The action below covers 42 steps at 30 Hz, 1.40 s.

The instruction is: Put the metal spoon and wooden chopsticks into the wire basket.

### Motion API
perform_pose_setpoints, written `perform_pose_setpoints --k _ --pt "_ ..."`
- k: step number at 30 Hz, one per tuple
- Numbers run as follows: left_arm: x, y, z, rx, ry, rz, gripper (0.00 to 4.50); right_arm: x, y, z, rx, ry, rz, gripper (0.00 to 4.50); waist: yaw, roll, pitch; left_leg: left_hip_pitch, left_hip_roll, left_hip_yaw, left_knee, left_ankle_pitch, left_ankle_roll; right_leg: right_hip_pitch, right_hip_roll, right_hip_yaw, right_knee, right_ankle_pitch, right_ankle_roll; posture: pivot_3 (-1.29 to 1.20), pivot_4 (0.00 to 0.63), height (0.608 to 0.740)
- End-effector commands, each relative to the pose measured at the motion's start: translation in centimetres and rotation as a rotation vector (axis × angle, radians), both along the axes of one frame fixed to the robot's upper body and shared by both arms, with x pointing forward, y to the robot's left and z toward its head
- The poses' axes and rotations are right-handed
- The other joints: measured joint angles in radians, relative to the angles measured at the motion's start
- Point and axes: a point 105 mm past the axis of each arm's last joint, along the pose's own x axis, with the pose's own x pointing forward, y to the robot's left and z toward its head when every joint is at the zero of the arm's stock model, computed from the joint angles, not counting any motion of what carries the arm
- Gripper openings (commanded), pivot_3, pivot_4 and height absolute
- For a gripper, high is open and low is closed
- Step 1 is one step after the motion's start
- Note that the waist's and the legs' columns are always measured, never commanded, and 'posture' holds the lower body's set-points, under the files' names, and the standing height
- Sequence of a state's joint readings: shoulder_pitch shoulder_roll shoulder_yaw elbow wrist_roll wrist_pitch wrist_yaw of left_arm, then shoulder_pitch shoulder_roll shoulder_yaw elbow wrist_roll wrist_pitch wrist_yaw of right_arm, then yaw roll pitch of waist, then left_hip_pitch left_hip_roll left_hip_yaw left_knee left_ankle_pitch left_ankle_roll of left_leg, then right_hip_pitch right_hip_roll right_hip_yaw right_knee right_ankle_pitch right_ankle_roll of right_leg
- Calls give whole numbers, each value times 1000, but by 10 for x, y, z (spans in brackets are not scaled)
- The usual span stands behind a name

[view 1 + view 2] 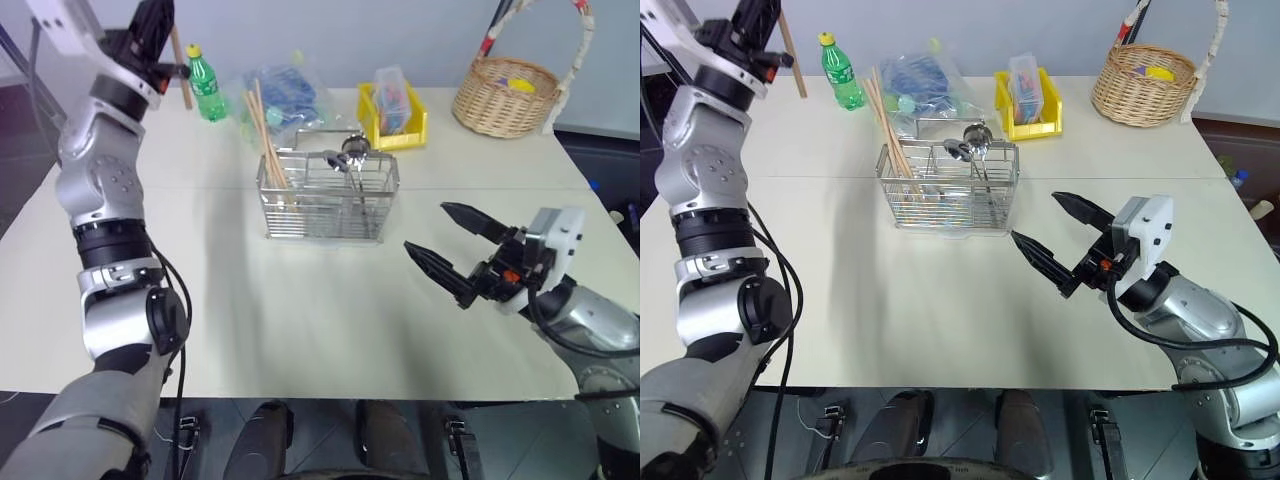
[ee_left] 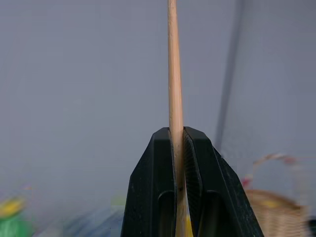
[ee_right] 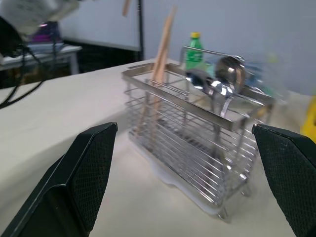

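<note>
Left wrist view has my left fingers (image 2: 178,136) clamped on one wooden chopstick (image 2: 173,74), while my right fingers (image 3: 197,163) stand wide apart facing the wire basket (image 3: 197,148).

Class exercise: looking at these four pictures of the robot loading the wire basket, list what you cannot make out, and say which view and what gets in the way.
- Left wrist view: the chopstick in the shut left claw is cut off by the top edge; its lower end is hidden between the fingers.
- Head views: how many chopsticks stand in the wire basket is unclear, as they overlap.
- Right wrist view: the spoon handles blur behind the wires.
</note>
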<state>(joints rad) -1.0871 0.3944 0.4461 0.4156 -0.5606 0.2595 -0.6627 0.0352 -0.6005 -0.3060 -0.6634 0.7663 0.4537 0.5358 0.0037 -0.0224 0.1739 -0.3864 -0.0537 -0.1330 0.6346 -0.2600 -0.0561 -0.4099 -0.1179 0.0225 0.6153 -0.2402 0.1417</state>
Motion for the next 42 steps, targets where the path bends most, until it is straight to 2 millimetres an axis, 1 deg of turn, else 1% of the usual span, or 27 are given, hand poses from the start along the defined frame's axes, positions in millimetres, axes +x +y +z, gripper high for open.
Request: perform_pose_setpoints --k 1,2,4,6,11,14,18,22,26,32,37,40,41,42 --pt "-17 -23 15 -6 -73 -175 114 1 -9 12 51 -49 -70 4500 -1 0 0 0 0 0 0 0 0 0 0 0 0 0 0 0 150 740" --pt "-17 -27 13 2 -71 -193 114 1 -10 12 55 -49 -79 4500 -1 0 0 0 0 0 1 0 0 0 0 0 1 0 0 0 150 740" --pt "-18 -46 7 22 -62 -249 114 2 -9 11 54 -50 -81 4500 -2 0 0 0 0 0 2 0 0 0 0 0 2 0 0 0 150 740" --pt "-18 -60 1 30 -57 -292 114 1 -8 11 58 -50 -81 4500 -2 0 0 0 0 0 3 0 0 1 0 0 2 0 0 0 150 740" --pt "-17 -82 -12 35 -58 -356 114 -1 -6 11 62 -44 -80 4500 -14 0 0 0 0 -1 4 0 1 1 1 0 3 0 0 0 150 740" --pt "-16 -93 -21 44 -45 -383 114 0 -6 11 59 -45 -82 4500 -18 0 0 0 0 0 4 0 1 1 1 0 3 0 0 0 150 740" --pt "-10 -96 -37 65 -16 -347 114 0 -5 11 60 -46 -83 4500 -18 0 0 1 0 0 4 0 1 1 1 0 3 0 0 0 150 740" --pt "-11 -95 -46 60 -9 -302 114 -1 -1 11 65 -44 -82 4500 -16 0 0 1 0 0 4 -1 1 1 1 0 3 0 0 0 150 740" --pt "-5 -92 -64 69 10 -220 114 0 1 13 75 -49 -86 4500 -15 0 0 1 0 -1 4 -1 1 1 1 0 3 0 0 0 150 740" --pt "1 -95 -85 103 40 -140 114 2 3 15 82 -50 -82 4500 -14 0 0 0 0 -1 5 -1 1 1 1 0 3 0 0 0 150 740" --pt "4 -94 -93 123 49 -102 114 2 5 14 83 -47 -75 4500 -16 0 0 0 0 0 7 -1 3 2 1 0 3 0 0 0 150 740" --pt "5 -91 -98 128 61 -85 1162 4 5 15 85 -50 -74 4500 -15 0 0 0 0 -1 7 -2 3 2 1 0 4 0 0 0 150 740" --pt "4 -90 -99 129 66 -86 1580 4 5 15 86 -50 -73 4500 -15 0 0 0 0 -1 8 -2 3 2 1 0 4 0 0 0 150 740" --pt "4 -90 -101 128 71 -91 2185 4 6 15 85 -51 -72 4500 -15 0 0 0 0 -1 8 -2 3 2 1 0 4 0 0 0 150 740"
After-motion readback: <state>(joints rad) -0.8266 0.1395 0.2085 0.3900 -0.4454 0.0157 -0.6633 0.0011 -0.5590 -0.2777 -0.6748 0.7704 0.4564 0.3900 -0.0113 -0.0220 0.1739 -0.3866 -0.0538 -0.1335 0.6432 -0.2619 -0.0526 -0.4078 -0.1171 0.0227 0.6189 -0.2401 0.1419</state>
